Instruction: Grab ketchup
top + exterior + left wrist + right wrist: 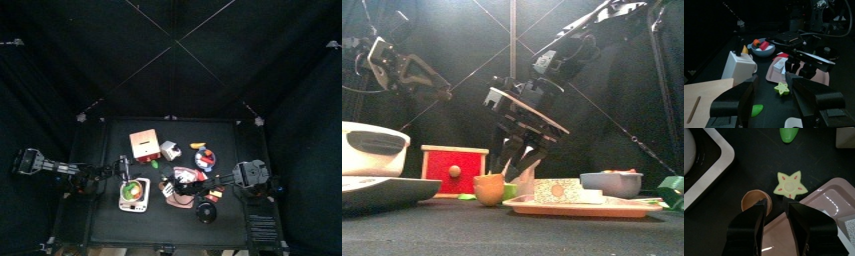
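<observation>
So the pink tray is sitting toward the table's front right, and everything else is kind of clustering around it. A yellow star is lying just beside its corner, with a small tan cup standing close to that. A green bit is lying a little farther off. The red box with its round knob is standing off to the tray's left, and a white appliance is sitting beyond that. A grey bowl is sitting right behind the tray.
</observation>
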Controlling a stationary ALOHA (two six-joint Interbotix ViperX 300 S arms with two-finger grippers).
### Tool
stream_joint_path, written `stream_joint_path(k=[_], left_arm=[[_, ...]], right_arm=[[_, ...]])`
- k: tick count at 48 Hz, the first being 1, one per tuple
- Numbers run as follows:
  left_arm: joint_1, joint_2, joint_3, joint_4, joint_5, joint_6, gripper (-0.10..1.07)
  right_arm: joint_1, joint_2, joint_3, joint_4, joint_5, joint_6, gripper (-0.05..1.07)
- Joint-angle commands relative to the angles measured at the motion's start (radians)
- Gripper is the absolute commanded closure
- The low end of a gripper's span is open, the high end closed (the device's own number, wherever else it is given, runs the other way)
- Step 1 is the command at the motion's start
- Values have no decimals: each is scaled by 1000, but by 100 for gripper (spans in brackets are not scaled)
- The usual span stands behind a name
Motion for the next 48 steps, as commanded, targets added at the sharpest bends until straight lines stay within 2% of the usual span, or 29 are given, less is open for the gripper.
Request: stream_joint_path(k=[1, 9, 16, 21, 25, 31, 35, 43, 48], left_arm=[[2, -2, -11, 2, -3, 2, 12], [2, -2, -11, 2, -3, 2, 12], [2, -2, -9, 2, -3, 2, 12], [2, 0, -9, 2, -3, 2, 12], [2, 0, -9, 2, -3, 2, 12], [2, 0, -9, 2, -3, 2, 12], [2, -2, -9, 2, -2, 2, 12], [3, 0, -9, 2, -3, 3, 12], [3, -2, -8, 2, -3, 3, 12]], right_arm=[[3, -101, 2, -12, 8, 0, 30], [23, -268, 118, -14, 52, 2, 30], [15, -399, 276, 5, 189, 0, 30], [-15, -482, 388, 0, 258, 0, 30], [-67, -537, 466, 5, 264, 2, 30], [-155, -566, 563, -3, 261, 0, 31], [-190, -566, 600, -5, 209, -2, 31], [-241, -552, 627, -41, 170, 0, 31], [-245, -545, 637, -43, 132, -2, 31]])
